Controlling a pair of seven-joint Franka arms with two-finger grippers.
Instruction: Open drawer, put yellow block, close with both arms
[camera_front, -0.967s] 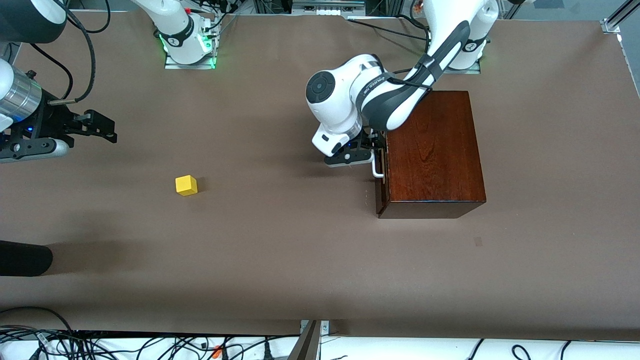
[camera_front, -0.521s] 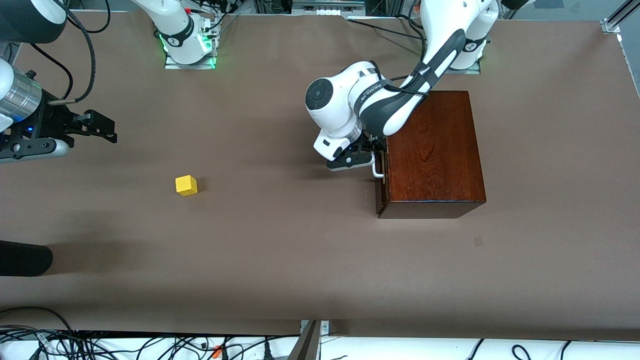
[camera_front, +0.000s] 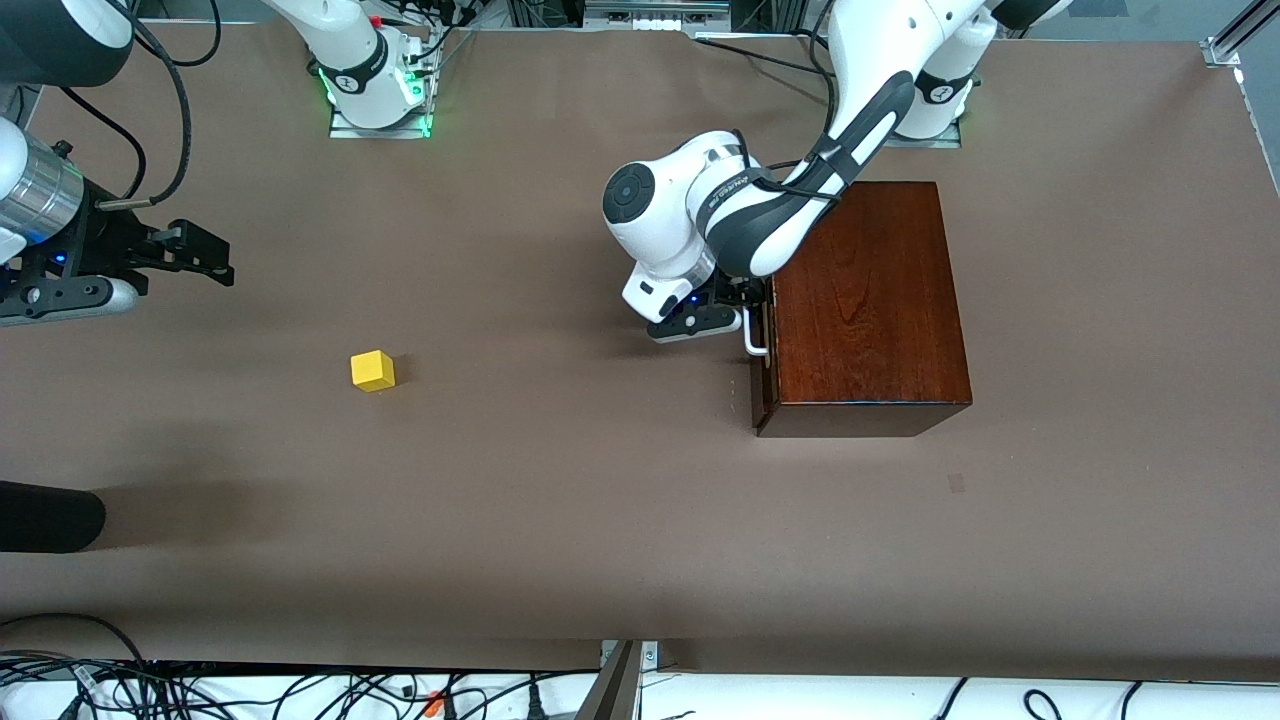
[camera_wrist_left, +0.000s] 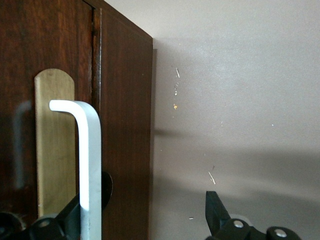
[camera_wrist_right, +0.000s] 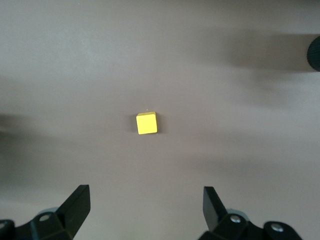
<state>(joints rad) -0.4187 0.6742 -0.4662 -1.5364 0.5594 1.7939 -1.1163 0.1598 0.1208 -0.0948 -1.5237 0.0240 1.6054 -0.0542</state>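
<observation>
While the left gripper (camera_front: 752, 305) stands spread around the white handle (camera_wrist_left: 89, 165) of the shut drawer (camera_front: 762, 350), the right gripper (camera_wrist_right: 145, 210) waits spread wide above the yellow block (camera_front: 372, 370)

glossy wooden box (camera_front: 868, 300) (matt brown table (camera_front: 560, 500)).

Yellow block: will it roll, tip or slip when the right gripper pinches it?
The yellow block is a low cube resting flat on the table, so probably no rolling or tipping. It looks rigid; flat sides should suit the open right gripper. Smooth faces might slip slightly.
</observation>
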